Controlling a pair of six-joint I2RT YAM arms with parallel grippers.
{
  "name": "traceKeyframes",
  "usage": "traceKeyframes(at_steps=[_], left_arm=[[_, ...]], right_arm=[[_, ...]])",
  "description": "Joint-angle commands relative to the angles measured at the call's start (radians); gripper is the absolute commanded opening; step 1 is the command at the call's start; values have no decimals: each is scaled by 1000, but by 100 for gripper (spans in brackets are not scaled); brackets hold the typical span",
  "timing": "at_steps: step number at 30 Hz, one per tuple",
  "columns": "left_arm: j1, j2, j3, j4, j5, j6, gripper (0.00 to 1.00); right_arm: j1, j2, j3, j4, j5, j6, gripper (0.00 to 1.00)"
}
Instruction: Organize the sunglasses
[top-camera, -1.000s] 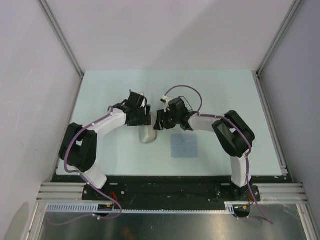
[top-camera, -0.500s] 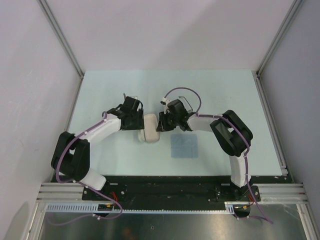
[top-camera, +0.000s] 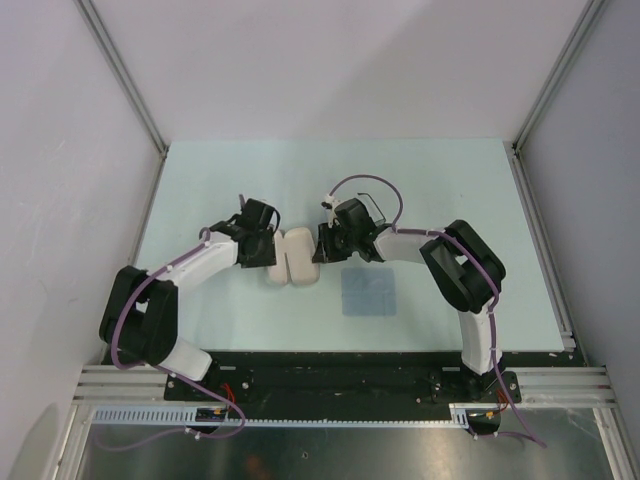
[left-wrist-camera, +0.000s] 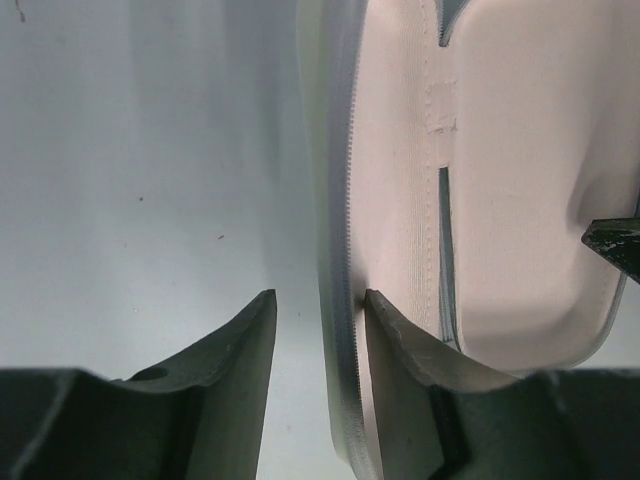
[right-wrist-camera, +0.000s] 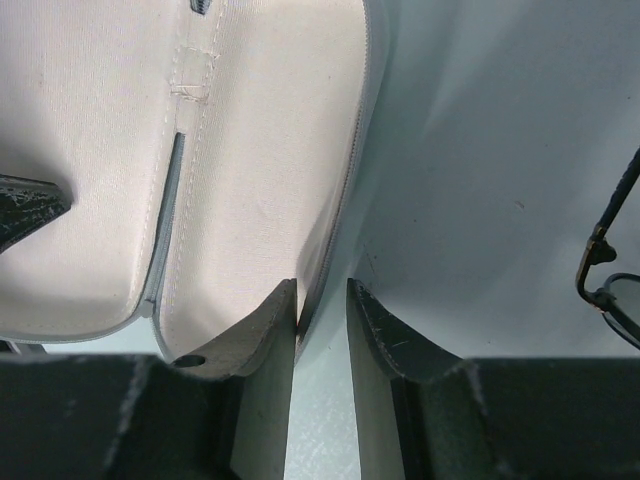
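Observation:
The oblong beige case (top-camera: 291, 258) lies opened flat on the table, both halves side by side. My left gripper (top-camera: 263, 247) is at its left half. In the left wrist view the gripper (left-wrist-camera: 318, 300) is open and straddles the zipped rim of the case (left-wrist-camera: 520, 200), with the right finger against the lining. My right gripper (top-camera: 324, 243) is at the right half. In the right wrist view it (right-wrist-camera: 322, 285) straddles the case's (right-wrist-camera: 260, 150) right rim, slightly open. The sunglasses (top-camera: 377, 211) lie behind the right wrist; part of their frame shows in the right wrist view (right-wrist-camera: 605, 270).
A square light-blue cloth (top-camera: 367, 292) lies on the table in front of the right forearm. The table (top-camera: 450, 180) is walled in by grey panels and metal rails on three sides.
The left gripper has moved left and swung one half of the case over, so the case now lies open flat. The right gripper has stayed at the other half.

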Motion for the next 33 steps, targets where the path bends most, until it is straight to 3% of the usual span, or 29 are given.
traceKeyframes(at_steps=[1,8,13,19,24,28,33], left_arm=[[14,3,-6,-6,-16,-33,45],[22,21,-6,-3,-16,-38,39],[25,46,27,-2,-16,-27,38],[25,26,112,27,-7,100,36],[22,14,144,53,45,246,27],[22,18,142,64,47,315,19],[22,43,141,66,13,326,30]], right_arm=[[-4,15,26,-27,4,9,32],[-9,16,26,-34,-3,14,35],[-9,4,26,-28,-15,17,44],[-15,-24,26,-21,-26,29,51],[-23,-80,26,-11,-33,38,61],[-39,-123,26,-8,-39,46,62],[-62,-145,26,-22,-39,39,62]])
